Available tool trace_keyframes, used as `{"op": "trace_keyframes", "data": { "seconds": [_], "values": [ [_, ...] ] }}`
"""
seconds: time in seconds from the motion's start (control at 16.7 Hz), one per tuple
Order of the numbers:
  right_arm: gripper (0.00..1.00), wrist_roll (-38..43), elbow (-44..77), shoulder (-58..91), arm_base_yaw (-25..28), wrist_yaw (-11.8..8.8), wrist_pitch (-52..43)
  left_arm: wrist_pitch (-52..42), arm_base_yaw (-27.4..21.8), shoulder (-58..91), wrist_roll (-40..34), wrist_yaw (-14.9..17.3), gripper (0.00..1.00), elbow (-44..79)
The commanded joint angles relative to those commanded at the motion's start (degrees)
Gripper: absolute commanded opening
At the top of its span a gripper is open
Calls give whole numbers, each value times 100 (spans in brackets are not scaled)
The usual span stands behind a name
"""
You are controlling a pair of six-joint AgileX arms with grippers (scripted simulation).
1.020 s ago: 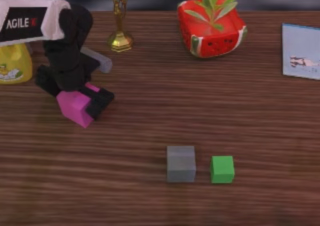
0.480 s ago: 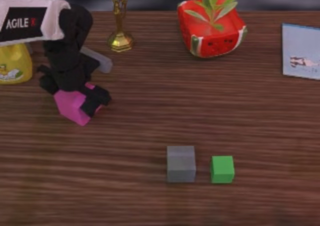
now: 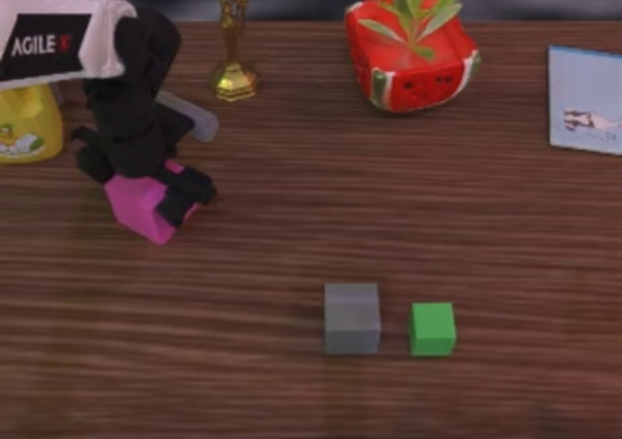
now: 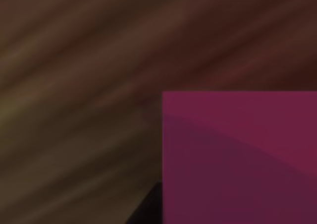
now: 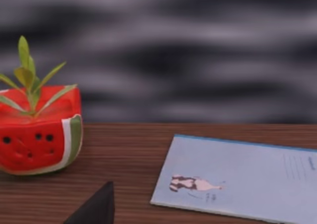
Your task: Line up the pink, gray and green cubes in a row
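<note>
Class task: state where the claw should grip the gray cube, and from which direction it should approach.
Probably from straight above, closing on the gray cube across its near and far faces. It sits flat and square on the table, and the green cube stands close on its right, leaving little finger room there.

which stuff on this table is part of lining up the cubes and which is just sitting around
Job:
large magenta-pink matte cube, gripped by left hand
mid-sized dull gray cube
small bright green cube

Lying about:
red watermelon-shaped planter
gold trophy
pale blue booklet
yellow bottle
</note>
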Motion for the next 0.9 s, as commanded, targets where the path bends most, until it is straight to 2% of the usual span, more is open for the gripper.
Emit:
{"op": "trace_keyframes", "data": {
  "seconds": [0.48, 0.9],
  "values": [
    [100, 0, 0, 0, 0, 0, 0, -118, -1, -80, -2, 13, 0, 86],
    [100, 0, 0, 0, 0, 0, 0, -1300, 92, -513, -10, 10, 0, 815]
  ]
}}
